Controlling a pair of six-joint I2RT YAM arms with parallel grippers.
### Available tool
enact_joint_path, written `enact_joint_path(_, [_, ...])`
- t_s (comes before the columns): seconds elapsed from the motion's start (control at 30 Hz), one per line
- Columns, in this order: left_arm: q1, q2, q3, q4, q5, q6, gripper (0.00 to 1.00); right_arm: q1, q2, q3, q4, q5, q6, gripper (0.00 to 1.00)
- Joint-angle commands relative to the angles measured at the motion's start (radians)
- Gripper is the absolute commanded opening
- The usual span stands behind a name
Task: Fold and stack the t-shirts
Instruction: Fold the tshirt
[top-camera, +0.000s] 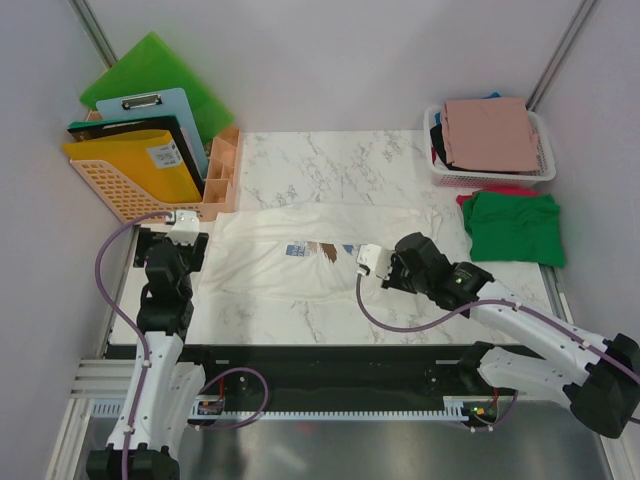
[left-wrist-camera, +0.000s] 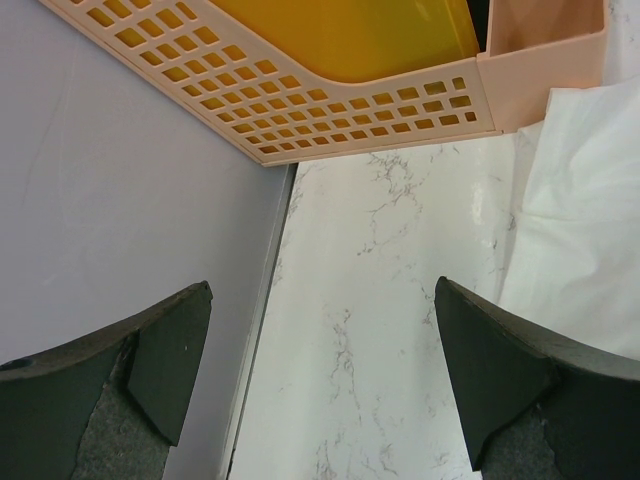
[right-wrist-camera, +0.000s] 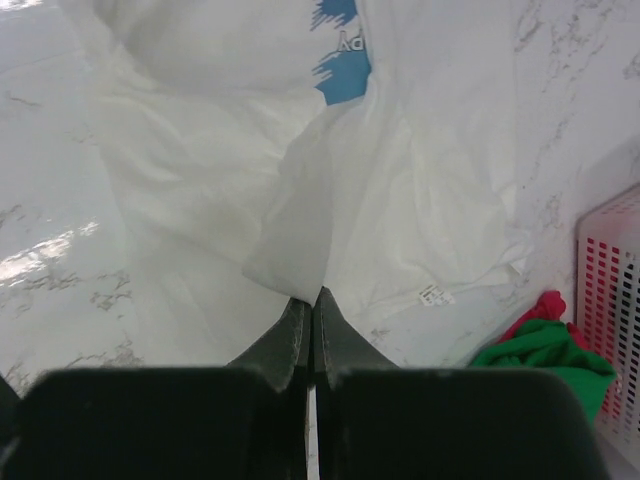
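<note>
A cream-white t-shirt lies spread across the marble table, its blue-and-brown print near the middle. My right gripper stands over its right part. Its fingers are shut on a raised fold of the white cloth. A folded green t-shirt lies at the right on a red one; both show in the right wrist view. A pink t-shirt tops the basket pile. My left gripper hangs open over the table's left edge, beside the shirt's sleeve.
A white mesh basket stands at the back right, also seen close by the right gripper. An orange file basket with clipboards, green boards and a peach organiser fill the back left, near the left gripper.
</note>
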Motion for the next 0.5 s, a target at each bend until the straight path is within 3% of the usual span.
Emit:
enact_joint_path(0.0, [0.004,-0.014,0.011,-0.012,0.012,0.025,1.0,-0.046,0.034,-0.001,0.147,0.083,0.011,0.0])
enact_joint_path(0.47, [0.004,0.006,0.013,-0.018,0.02,0.02,1.0,-0.359,0.28,0.153,0.309,-0.033,-0.023,0.0])
